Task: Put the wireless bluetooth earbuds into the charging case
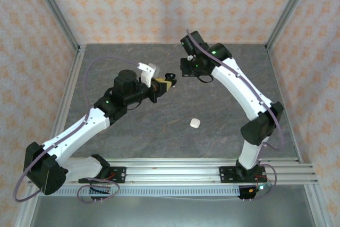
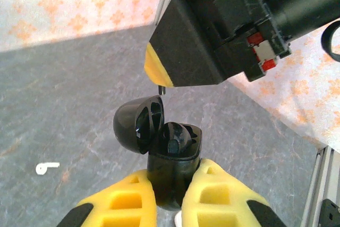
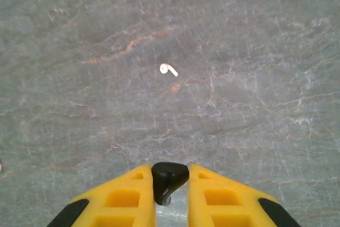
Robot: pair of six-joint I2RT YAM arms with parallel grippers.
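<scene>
Right wrist: right pincer [image 3: 171,183] pinches black earbud [image 3: 170,176] at its tip; left pincer [image 2: 170,192] grips black case [image 2: 173,160].

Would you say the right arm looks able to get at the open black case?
Probably yes: the right pincer sits close to the black case, its lid swung aside, with nothing between them.

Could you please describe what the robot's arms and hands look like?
Both arms have white shells with black joints, each with a small green light; a thin lilac cable loops along the left arm. The left hand and right hand have yellow fingers with black bases.
</scene>
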